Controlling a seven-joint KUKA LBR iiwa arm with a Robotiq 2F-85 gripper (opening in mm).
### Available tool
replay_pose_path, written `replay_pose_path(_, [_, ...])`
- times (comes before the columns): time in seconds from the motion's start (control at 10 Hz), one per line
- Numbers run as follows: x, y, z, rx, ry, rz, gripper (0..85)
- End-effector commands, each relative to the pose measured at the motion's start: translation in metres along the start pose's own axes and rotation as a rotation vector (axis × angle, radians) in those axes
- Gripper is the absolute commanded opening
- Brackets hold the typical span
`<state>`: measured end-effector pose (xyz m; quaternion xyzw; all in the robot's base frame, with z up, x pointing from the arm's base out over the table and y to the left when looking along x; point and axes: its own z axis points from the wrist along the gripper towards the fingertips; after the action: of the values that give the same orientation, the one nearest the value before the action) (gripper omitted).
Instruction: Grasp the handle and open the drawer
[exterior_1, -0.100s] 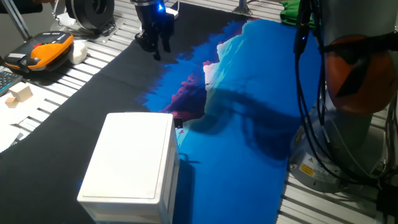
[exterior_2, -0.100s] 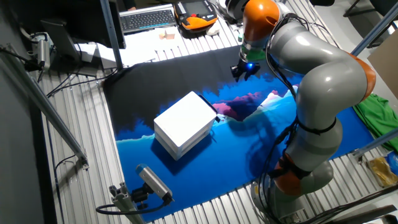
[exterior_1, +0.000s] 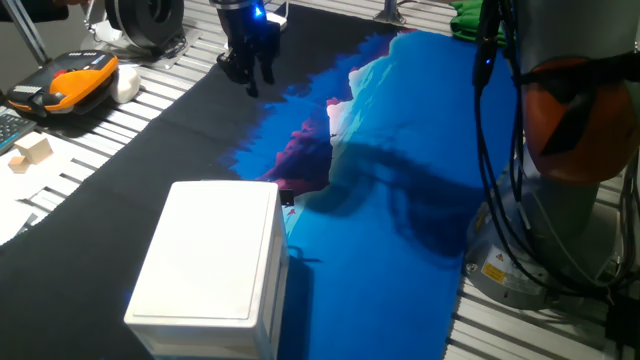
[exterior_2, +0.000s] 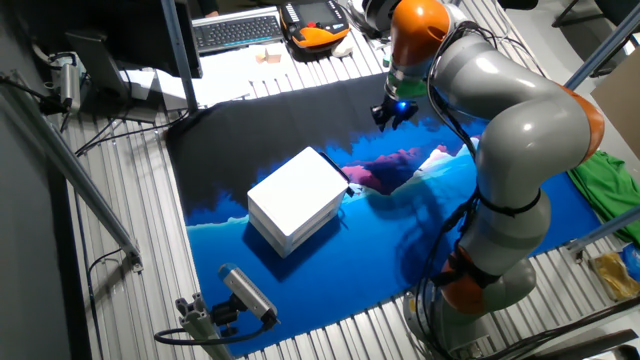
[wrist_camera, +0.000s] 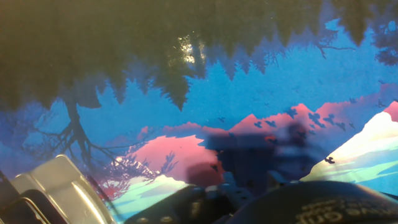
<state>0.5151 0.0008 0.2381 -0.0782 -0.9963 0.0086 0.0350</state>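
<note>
Fixed views put the tool (exterior_1: 252, 70) well apart from the white drawer unit (exterior_1: 215, 262), hovering over the printed mat (exterior_1: 400, 150), fingers slightly parted, nothing held. Handle (exterior_1: 288, 198) shows only as a small dark bit at the unit's far face; drawer itself isn't distinguishable. Hand view shows mat and a corner of the unit, no handle. Risks: long approach misaligns, tool hits the top panel, or pulling drags the light unit across the tabletop.

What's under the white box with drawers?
The white drawer unit sits on a printed mat, part blue, part black. The patch of mat right beneath it is covered, so that can't be seen.
</note>
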Motion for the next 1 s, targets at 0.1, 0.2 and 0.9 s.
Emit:
replay_pose_path(0.1, [-0.0003, 0.0002, -0.0003, 0.0, 0.0, 0.002, 0.0])
replay_pose_path(0.2, [-0.0004, 0.0003, -0.0004, 0.0, -0.001, 0.002, 0.0])
replay_pose_path(0.9, [-0.0054, 0.0072, -0.003, -0.012, 0.006, 0.012, 0.0])
